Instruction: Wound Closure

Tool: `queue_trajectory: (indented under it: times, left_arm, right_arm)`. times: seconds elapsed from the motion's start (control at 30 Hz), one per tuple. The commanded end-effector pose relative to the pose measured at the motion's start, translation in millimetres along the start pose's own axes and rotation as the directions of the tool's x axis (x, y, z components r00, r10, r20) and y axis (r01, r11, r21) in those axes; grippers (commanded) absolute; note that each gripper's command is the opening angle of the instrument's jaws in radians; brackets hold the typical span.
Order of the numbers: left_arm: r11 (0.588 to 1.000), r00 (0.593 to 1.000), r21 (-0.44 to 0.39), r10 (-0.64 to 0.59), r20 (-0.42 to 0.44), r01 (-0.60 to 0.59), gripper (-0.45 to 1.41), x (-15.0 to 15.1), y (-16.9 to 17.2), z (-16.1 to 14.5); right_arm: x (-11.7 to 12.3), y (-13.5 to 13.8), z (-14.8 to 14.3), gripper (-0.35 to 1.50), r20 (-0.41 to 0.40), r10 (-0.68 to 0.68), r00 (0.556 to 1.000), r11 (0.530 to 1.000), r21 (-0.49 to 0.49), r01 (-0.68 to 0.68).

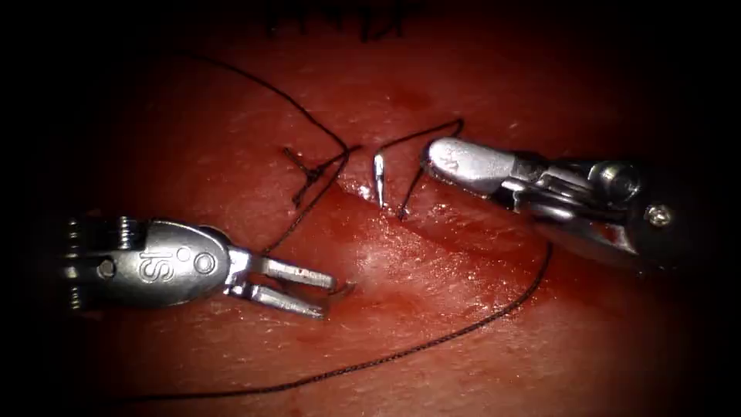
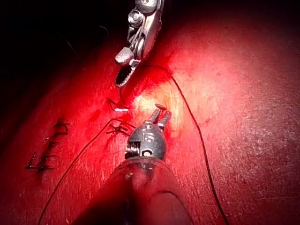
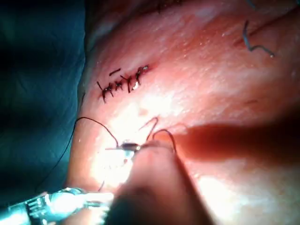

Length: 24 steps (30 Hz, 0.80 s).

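Needle tip stands out of the tissue by the left tool's jaws; left tool slightly open, empty, right tool apparently closed, empty; grasp below tip, follow curve.

Teal drape beside the bench piece
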State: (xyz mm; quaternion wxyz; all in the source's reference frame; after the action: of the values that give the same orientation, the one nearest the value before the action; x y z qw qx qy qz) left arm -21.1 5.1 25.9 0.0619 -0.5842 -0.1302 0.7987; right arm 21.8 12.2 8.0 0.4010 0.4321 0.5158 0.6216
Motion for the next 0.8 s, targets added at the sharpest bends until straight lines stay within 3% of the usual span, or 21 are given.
queue_trajectory:
  times: [0.03, 0.23, 0.37, 0.5, 0.57, 0.6, 0.63, 0.67, 0.7, 0.73, 0.8]
  left_arm:
    - [1.0, 1.0, -0.003, 0.003, 0.001, -0.003, -0.08, -0.3, -0.1, 0.8]
    - [1.0, 1.0, 0.008, -0.013, -0.026, 0.013, 0.0, -0.2, 0.1, 1.2]
    - [1.0, 0.998, 0.0, -0.02, -0.065, 0.02, 0.27, 0.3, 0.6, 2.2]
    - [0.999, 0.994, 0.0, -0.036, -0.099, 0.036, 0.29, 0.6, 0.5, 2.6]
    - [0.999, 0.993, -0.003, -0.04, -0.109, 0.04, 0.19, 0.5, 0.3, 2.7]
    - [0.999, 0.992, -0.006, -0.051, -0.112, 0.051, 0.05, 0.5, 0.3, 2.6]
    - [0.999, 0.992, -0.006, -0.051, -0.112, 0.051, 0.05, 0.5, 0.3, 2.6]
    - [0.998, 0.991, -0.007, -0.062, -0.117, 0.062, -0.13, 0.5, 0.2, 2.6]
    - [0.996, 0.989, -0.01, -0.085, -0.124, 0.085, -0.45, 0.4, 0.1, 2.5]
    - [0.987, 0.977, -0.021, -0.16, -0.143, 0.159, -0.45, 0.3, 0.0, 2.4]
    - [0.981, 0.969, -0.044, -0.193, -0.155, 0.188, -0.45, 0.3, 0.0, 2.3]
  right_arm:
    - [-0.5, 0.8, 0.5, 1.04, 0.003, -0.001, 1.0, 1.0, -0.002, 0.001]
    - [-0.7, 1.1, 0.5, 1.03, 0.006, -0.004, 1.0, 1.0, -0.004, 0.004]
    - [-0.7, 1.1, 0.5, 0.98, 0.003, -0.004, 1.0, 1.0, -0.006, 0.004]
    - [-0.8, 1.1, 0.5, 0.94, 0.003, -0.005, 1.0, 1.0, -0.006, 0.005]
    - [-0.8, 1.2, 0.5, 0.91, 0.003, -0.005, 1.0, 1.0, -0.005, 0.005]
    - [-0.9, 1.2, 0.5, 0.91, 0.003, -0.006, 1.0, 1.0, -0.005, 0.006]
    - [-0.9, 1.2, 0.5, 0.91, 0.003, -0.006, 1.0, 1.0, -0.005, 0.006]
    - [-0.9, 1.2, 0.5, 0.89, 0.006, -0.006, 1.0, 1.0, -0.004, 0.006]
    - [-1.0, 1.2, 0.5, 0.89, 0.006, -0.006, 1.0, 1.0, -0.004, 0.006]
    - [-1.1, 1.3, 0.6, 0.88, 0.008, -0.007, 1.0, 1.0, -0.002, 0.007]
    - [-1.3, 1.2, 0.6, 0.76, 0.014, -0.007, 1.0, 1.0, 0.002, 0.007]
